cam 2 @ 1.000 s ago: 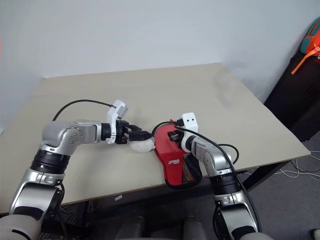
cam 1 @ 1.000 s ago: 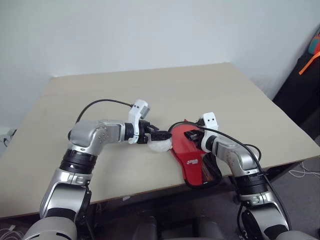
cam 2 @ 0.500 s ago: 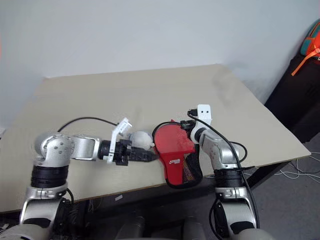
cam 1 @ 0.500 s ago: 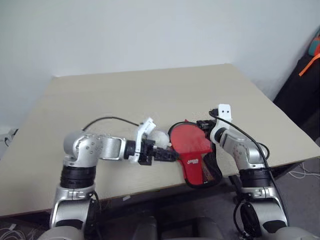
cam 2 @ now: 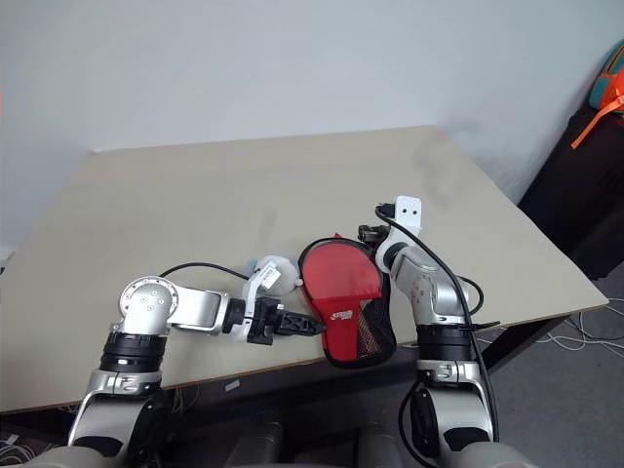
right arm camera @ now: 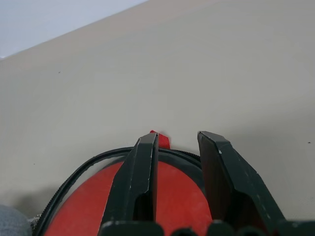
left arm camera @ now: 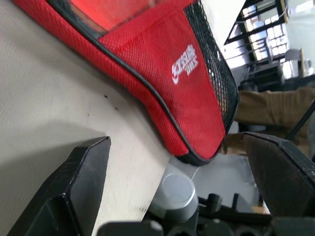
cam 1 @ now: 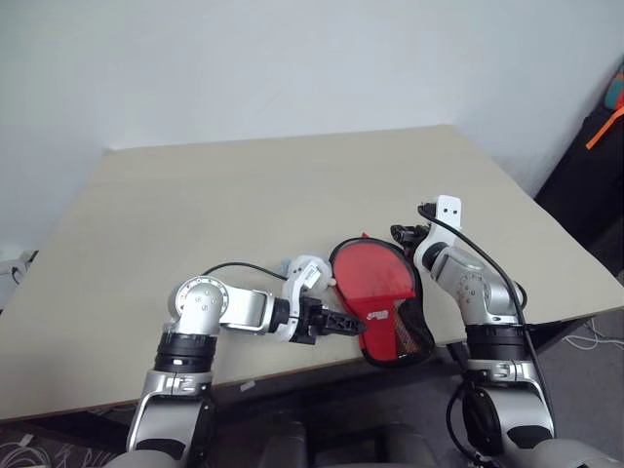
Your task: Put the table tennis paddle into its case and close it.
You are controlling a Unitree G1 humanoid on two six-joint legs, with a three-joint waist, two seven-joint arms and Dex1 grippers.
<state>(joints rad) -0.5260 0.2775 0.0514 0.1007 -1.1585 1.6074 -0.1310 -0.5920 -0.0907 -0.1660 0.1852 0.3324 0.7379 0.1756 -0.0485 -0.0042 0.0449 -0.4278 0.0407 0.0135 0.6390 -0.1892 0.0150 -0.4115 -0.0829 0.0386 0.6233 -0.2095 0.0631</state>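
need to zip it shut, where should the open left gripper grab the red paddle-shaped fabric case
Probably the narrow handle end of the red paddle-shaped fabric case, from the robot's left. That end overhangs the beige table edge, facing the open left gripper, so fingers could straddle it.

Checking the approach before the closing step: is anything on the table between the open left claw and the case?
Nothing visible. The left claw is open and points at the narrow end of the case; bare table lies between them. A white ball sits beside the left wrist, not in the path.
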